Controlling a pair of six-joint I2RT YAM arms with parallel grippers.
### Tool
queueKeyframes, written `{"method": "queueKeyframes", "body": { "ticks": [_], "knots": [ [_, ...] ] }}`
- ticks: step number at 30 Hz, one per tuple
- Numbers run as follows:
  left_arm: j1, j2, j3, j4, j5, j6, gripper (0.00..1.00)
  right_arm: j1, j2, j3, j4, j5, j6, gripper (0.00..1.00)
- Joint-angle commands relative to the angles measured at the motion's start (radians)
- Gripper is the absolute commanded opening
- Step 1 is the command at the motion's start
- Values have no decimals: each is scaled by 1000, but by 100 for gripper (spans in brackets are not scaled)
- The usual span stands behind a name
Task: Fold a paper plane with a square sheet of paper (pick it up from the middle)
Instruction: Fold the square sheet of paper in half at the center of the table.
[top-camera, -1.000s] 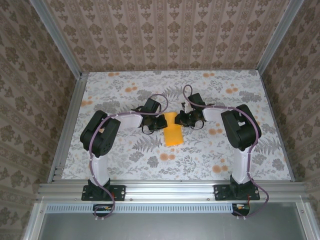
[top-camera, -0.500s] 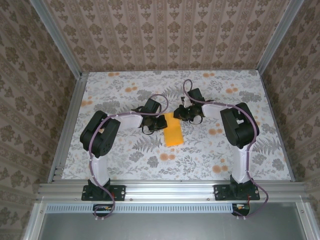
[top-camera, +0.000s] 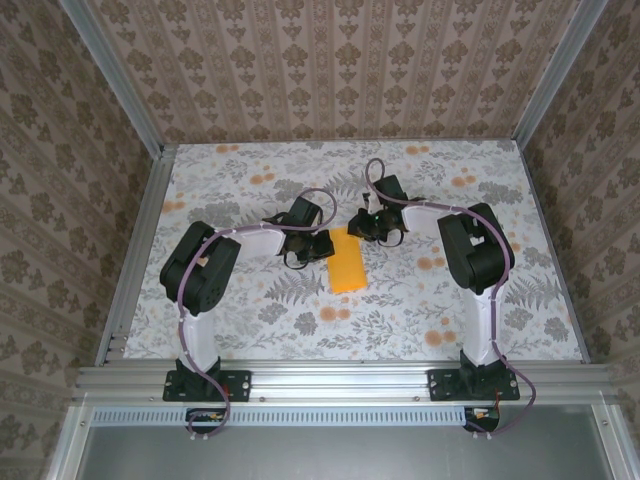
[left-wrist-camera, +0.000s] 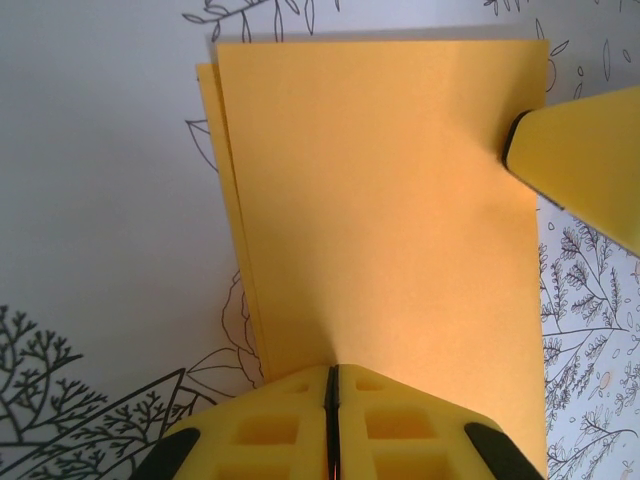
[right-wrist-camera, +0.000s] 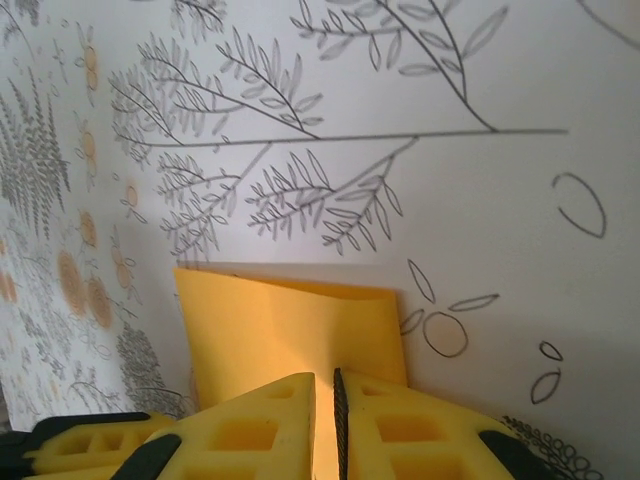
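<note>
both arms bent at the elbow, forearms reaching inward over the floral table, wrists low. left gripper is pinched tight on the near edge of the square sheet of paper. the sheet is folded to a narrow strip lying between the two grippers. right gripper sits at the strip's far corner, jaws nearly together, paper edge running into the slit. left wrist view adds: two layers slightly offset along one side, paper flat ahead of the closed fingers, one right finger touching the opposite edge. right wrist view adds: the paper just ahead of its fingers lifts off the table.
</note>
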Motion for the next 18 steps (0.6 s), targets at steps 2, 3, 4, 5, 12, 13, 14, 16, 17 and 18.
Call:
{"method": "queueKeyframes", "body": {
  "ticks": [2,3,4,5,12,13,14,16,17,18],
  "knots": [
    [-12,46,-62,-211,-53,33,10,-1,36,45,-34,49,22,15],
    [-12,47,-62,-211,-53,35,10,-2,40,46,-38,61,25,15],
    [-12,47,-62,-211,-52,35,10,0,47,46,-39,72,30,15],
    [-12,47,-63,-211,-52,35,10,-1,49,47,-38,76,35,15],
    [-12,48,-64,-209,-53,36,10,-2,68,64,-78,146,50,14],
    [-12,47,-64,-210,-53,37,10,0,62,71,-85,150,53,14],
    [-12,46,-65,-212,-54,37,10,-1,50,74,-93,155,54,14],
    [-12,41,-65,-213,-55,38,10,-1,19,78,-107,164,61,14],
    [-12,40,-66,-214,-55,39,10,0,-3,80,-124,168,64,15],
    [-12,38,-65,-212,-56,38,10,0,-24,76,-140,168,67,16]
  ]
}}
